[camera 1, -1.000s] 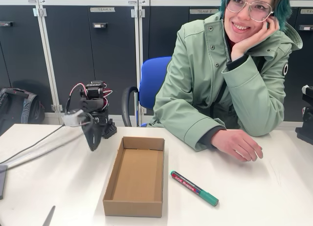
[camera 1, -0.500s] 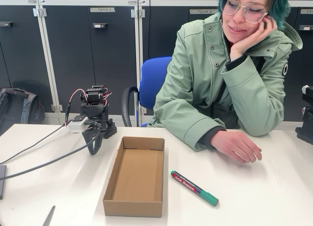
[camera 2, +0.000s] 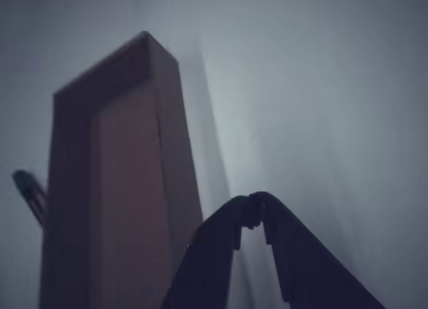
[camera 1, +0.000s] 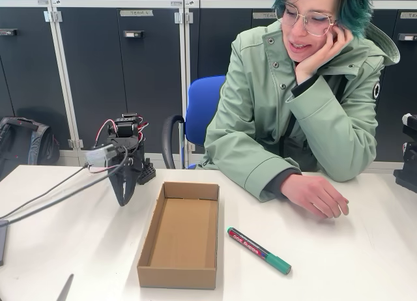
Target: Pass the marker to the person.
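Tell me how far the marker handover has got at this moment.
Nothing looks done yet. The marker lies on the white table, right of the cardboard box in the fixed view, untouched. The gripper hangs left of the box, fingertips together and empty in the wrist view. Reaching, grasping and passing to the person's hand all remain.

You're in lab or workshop room: dark grey labelled storage cabinets (camera 1: 124, 66) along back wall, white work surface (camera 1: 352, 262), blue office chair (camera 1: 203, 109), backpack (camera 1: 23, 141) on floor beyond surface's left edge.
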`<action>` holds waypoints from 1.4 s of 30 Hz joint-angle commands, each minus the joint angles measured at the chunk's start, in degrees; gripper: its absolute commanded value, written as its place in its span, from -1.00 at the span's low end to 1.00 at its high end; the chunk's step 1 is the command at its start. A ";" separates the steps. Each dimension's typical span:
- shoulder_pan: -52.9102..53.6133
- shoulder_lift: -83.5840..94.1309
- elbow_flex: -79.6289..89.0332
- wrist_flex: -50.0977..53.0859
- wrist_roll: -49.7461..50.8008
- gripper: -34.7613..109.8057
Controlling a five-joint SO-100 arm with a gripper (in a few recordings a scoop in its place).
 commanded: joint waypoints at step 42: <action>-33.49 -106.17 -116.81 2.81 0.26 -0.59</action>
